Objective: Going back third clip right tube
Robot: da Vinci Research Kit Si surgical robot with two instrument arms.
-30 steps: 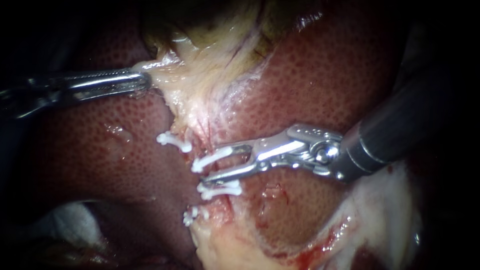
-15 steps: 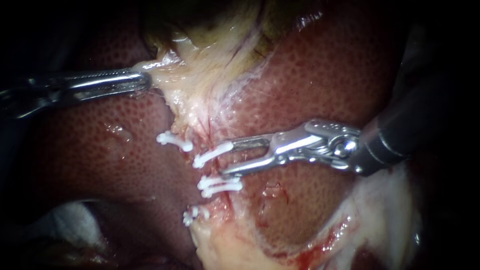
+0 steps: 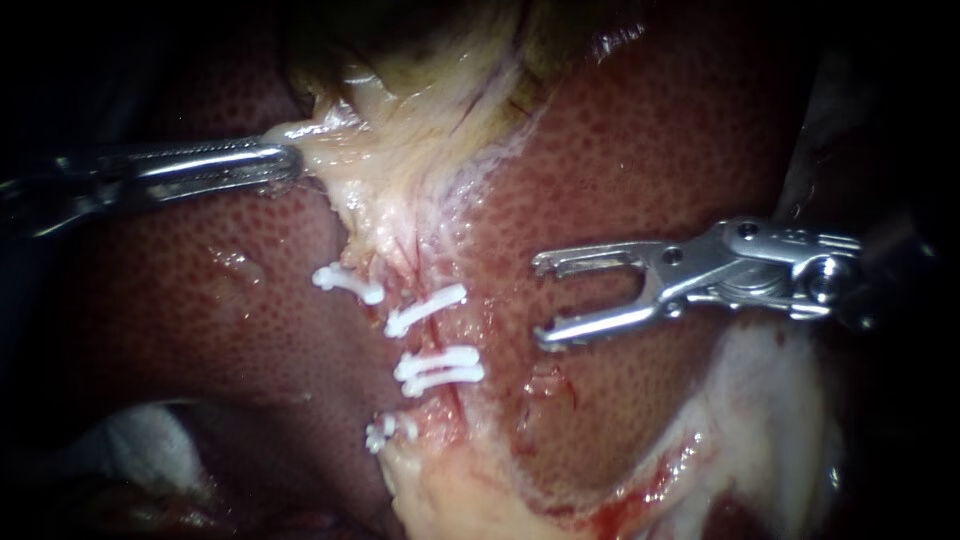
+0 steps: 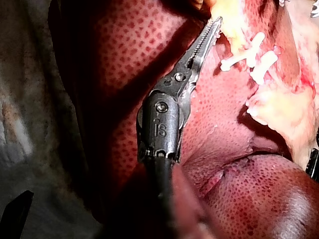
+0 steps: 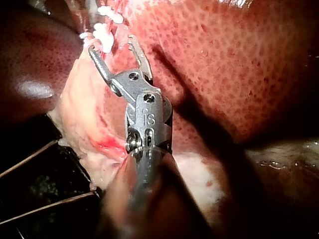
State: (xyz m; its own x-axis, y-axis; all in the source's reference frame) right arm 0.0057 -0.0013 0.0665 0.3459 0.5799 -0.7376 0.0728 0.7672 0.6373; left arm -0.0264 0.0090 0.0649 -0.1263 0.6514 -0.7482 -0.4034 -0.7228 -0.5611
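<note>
Backing off toward the right of the frame, the right instrument (image 3: 545, 300) has left the clip (image 3: 425, 310) mid-frame on its tube (image 3: 437, 340) (end effector wide, empty). Left instrument (image 3: 280, 160) grips pale tissue (image 3: 400, 150); the right one's open tips could scratch the liver (image 3: 620, 150) if they dip

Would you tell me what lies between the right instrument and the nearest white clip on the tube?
Only bare liver lies between the right instrument and that clip; the endoscope view shows this stretch plainly.
</note>
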